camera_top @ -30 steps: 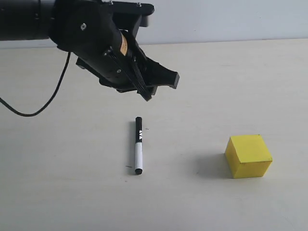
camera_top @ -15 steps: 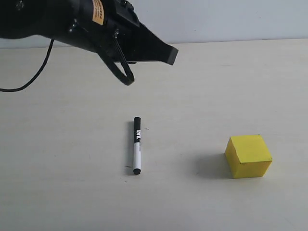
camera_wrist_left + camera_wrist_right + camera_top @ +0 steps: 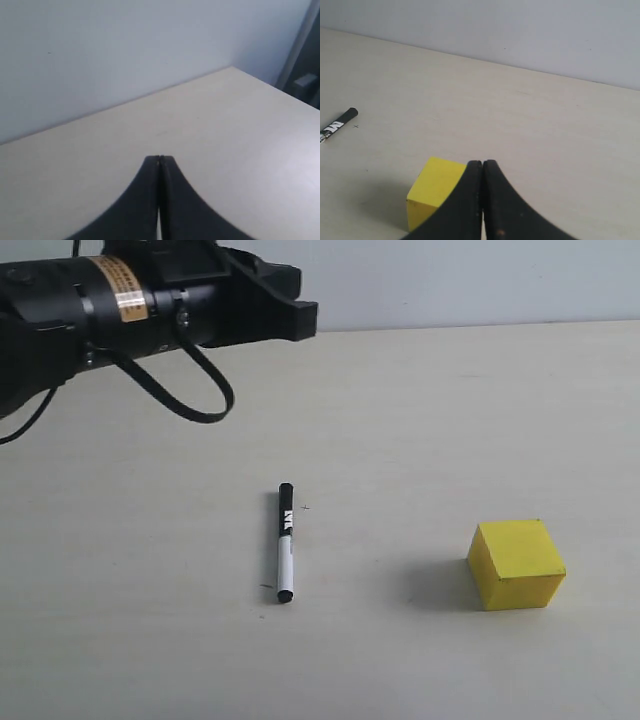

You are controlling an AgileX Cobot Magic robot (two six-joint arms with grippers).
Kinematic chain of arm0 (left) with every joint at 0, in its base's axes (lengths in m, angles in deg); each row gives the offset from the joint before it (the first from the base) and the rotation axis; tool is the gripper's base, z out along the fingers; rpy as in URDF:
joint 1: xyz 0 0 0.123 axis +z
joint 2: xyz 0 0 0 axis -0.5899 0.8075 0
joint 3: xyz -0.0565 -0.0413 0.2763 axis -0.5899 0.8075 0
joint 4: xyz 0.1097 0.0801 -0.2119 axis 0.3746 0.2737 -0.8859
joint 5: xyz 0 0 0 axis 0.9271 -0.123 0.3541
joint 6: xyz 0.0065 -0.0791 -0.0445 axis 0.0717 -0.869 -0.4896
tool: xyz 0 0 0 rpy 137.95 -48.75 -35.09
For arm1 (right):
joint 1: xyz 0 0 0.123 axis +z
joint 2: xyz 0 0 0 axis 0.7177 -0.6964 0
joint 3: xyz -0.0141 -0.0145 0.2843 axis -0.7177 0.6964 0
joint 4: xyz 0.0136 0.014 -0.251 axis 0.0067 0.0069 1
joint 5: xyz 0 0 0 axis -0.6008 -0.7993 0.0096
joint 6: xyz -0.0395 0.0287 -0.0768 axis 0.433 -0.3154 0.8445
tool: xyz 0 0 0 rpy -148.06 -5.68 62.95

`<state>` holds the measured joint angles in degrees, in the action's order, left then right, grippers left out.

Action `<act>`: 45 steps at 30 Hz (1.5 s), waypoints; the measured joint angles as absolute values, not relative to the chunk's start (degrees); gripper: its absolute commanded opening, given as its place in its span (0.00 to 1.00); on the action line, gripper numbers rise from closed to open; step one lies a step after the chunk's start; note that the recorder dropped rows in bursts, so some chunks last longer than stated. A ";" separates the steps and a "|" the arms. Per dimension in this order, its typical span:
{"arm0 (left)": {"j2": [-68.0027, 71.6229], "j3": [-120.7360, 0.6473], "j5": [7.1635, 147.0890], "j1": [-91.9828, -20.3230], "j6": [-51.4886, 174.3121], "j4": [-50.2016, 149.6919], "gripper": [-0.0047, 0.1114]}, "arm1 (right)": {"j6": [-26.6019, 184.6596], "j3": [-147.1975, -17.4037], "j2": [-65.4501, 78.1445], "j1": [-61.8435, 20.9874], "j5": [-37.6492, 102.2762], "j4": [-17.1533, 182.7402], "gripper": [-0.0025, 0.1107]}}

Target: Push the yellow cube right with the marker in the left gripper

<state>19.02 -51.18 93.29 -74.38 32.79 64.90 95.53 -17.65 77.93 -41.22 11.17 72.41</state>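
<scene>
The marker, white barrel with a black cap, lies loose on the table, pointing away from the exterior camera. The yellow cube sits to its right, well apart from it. My left gripper hangs high at the back left, far from the marker; its jaws are shut on nothing. The right gripper is shut and empty too. In its wrist view the yellow cube shows partly behind the fingers and the marker's cap end lies at the picture's edge. The right arm is outside the exterior view.
The beige table runs back to a pale wall. A black cable loop hangs under the left arm. A dark upright object stands past the table's corner in the left wrist view.
The left arm has lifted and swung back toward the upper left, away from the marker. Marker and cube lie where they were.
</scene>
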 measured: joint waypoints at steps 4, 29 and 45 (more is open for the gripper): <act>19.02 -48.87 96.01 -69.11 32.56 64.82 0.04 | 95.53 -17.65 77.93 -41.22 11.17 72.41 0.02; -4.95 -32.20 95.24 -44.76 29.08 64.64 0.04 | 95.53 -17.65 77.93 -41.22 11.17 72.41 0.02; -18.67 -31.66 73.05 -44.76 26.14 64.99 0.04 | 95.53 -17.65 77.93 -41.22 11.17 72.41 0.02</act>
